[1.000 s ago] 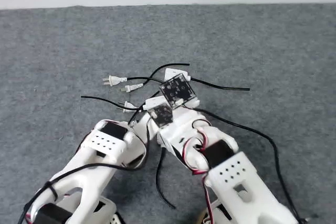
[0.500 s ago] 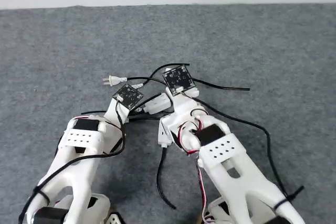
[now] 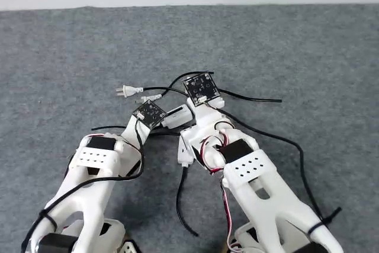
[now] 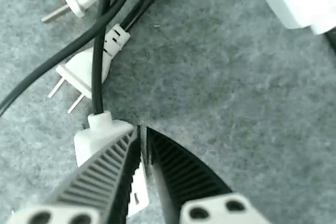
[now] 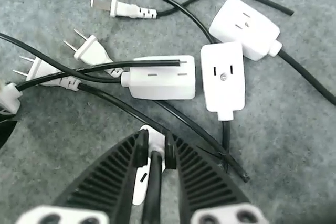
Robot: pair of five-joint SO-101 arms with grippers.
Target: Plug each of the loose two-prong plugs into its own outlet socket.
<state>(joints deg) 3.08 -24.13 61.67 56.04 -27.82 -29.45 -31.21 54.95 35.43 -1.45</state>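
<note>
Cords [image 5: 307, 74] cross all over desk [image 3: 59, 57]; my R gripper [image 5: 155, 137] clamps black cord [image 5: 156, 141], L gripper [image 4: 143, 129] closed empty beside white connector [image 4: 97, 134].

High camera downward over the table [image 3: 59, 45]; wrist cameras close over, perhaps, the same plugs [image 5: 90, 51]

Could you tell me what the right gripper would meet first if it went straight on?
Probably the black cable crossing just ahead of the right gripper, which is shut on a black cord; then the long white outlet socket behind. Depth is unclear.
</note>
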